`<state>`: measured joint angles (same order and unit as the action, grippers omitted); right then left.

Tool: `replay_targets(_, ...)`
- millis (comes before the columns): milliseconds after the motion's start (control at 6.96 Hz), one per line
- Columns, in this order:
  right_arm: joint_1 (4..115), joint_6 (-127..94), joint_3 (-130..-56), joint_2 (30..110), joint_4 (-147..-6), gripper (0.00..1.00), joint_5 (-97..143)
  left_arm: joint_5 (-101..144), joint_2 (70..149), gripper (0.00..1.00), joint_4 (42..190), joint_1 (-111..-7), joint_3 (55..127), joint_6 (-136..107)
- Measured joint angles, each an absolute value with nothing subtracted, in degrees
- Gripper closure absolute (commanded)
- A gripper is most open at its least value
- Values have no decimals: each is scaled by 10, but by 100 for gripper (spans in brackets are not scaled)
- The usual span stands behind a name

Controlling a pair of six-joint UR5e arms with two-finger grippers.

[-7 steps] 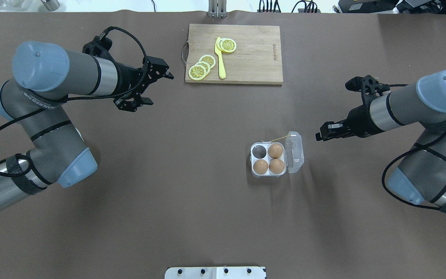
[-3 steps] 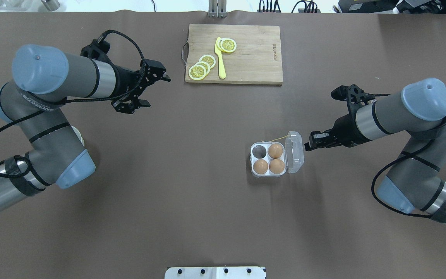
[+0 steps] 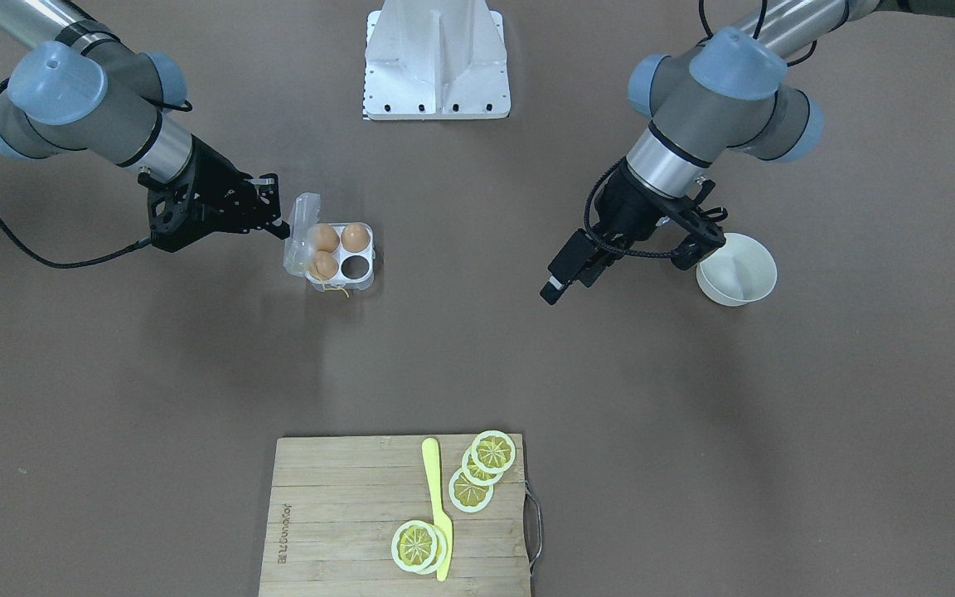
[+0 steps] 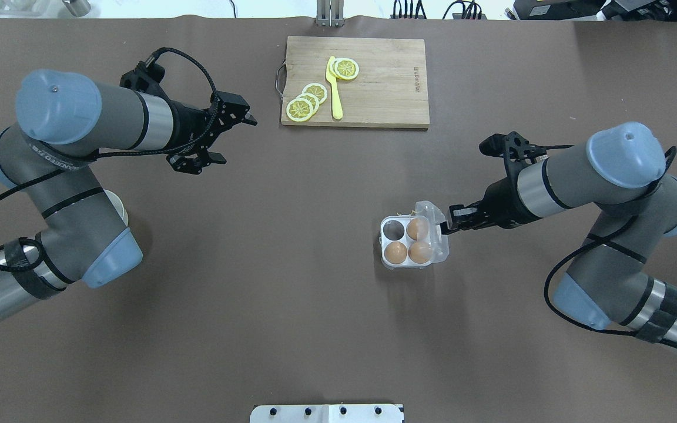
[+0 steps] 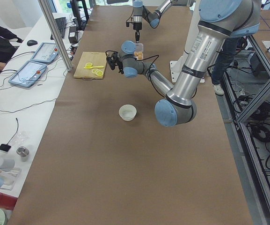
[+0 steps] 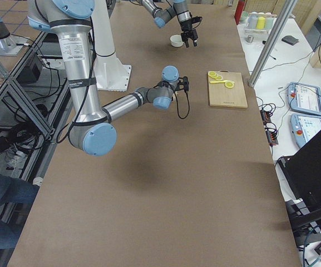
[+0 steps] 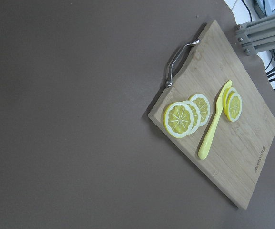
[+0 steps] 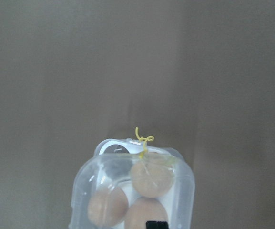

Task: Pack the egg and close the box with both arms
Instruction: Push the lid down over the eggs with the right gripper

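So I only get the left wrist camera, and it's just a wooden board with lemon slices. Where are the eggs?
Observer: Three eggs sit in the clear box on the table near the right arm, with one cell empty.
Child: Is the lid shut?
Observer: Not yet. The lid stands up, tilted over the eggs, and the right pincer is against its outer side.
Child: What's my pincer doing?
Observer: The left pincer is open and empty, off the handle end of the board.
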<state>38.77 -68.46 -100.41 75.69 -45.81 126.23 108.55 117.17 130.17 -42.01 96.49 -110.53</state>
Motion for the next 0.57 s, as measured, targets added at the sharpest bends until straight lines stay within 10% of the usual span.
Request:
replay_targets(431,346,-701,-1011,667,-551,100,1219,1085,1168,2,1302,-420,962,-1105)
replay_targets(575,348,-701,-1029,652,-595,15,1215,1085,1163,2,1302,-420,962,-1104)
